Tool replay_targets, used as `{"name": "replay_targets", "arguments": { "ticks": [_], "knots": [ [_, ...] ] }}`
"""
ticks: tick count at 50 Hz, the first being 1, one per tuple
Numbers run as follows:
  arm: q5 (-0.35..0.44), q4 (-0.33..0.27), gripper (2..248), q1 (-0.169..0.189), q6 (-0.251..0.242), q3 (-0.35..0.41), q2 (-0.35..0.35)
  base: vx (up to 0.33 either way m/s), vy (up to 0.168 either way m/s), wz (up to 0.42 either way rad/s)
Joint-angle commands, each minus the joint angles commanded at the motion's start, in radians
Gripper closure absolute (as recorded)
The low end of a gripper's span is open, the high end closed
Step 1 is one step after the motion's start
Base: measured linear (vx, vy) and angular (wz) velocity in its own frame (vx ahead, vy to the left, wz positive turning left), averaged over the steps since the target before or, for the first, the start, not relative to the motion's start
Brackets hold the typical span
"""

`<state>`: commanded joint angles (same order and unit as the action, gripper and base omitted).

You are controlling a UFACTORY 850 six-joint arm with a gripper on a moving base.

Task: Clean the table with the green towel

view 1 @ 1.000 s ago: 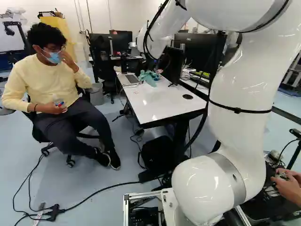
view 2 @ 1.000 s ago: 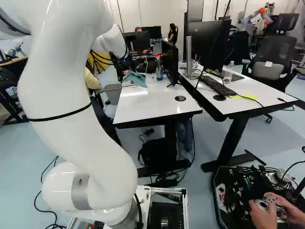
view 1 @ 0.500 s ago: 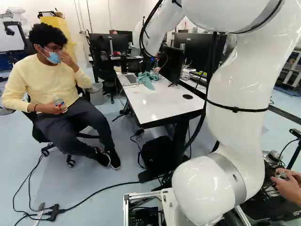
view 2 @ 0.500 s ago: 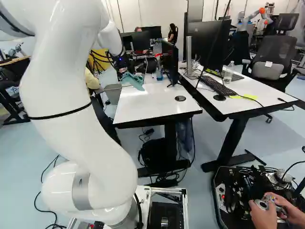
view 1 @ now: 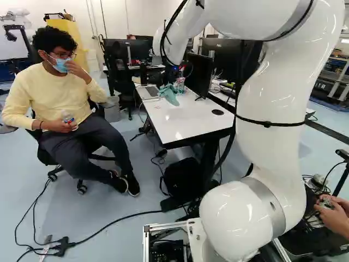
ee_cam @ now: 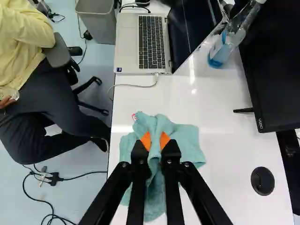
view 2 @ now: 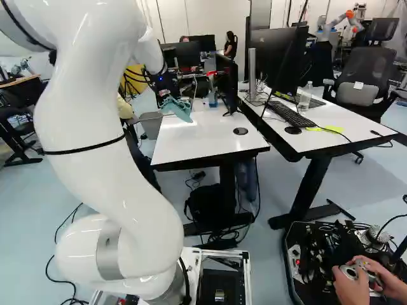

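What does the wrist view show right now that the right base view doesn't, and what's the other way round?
Only the wrist view: the keys of the laptop, the black connector block on the floor, and the orange pads of the hand, closed on bunched cloth.

Only the right base view: the long black keyboard on the neighboring desk, the office chair and the game controller.

Both: the green towel, the white table, the bottle of blue liquid and the gray bin.
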<state>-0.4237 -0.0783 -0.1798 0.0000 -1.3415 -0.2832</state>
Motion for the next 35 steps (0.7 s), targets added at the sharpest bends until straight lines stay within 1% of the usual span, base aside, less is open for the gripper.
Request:
{"name": "replay_targets", "arguments": {
  "ticks": [11, 35],
  "knots": [
    [0.013, 0.005, 209, -0.002, 0.000, -0.042, -0.035, 0.000, 0.000, 0.000],
    [0.017, 0.006, 209, -0.026, 0.000, -0.165, -0.136, 0.000, 0.000, 0.000]
  ]
}}
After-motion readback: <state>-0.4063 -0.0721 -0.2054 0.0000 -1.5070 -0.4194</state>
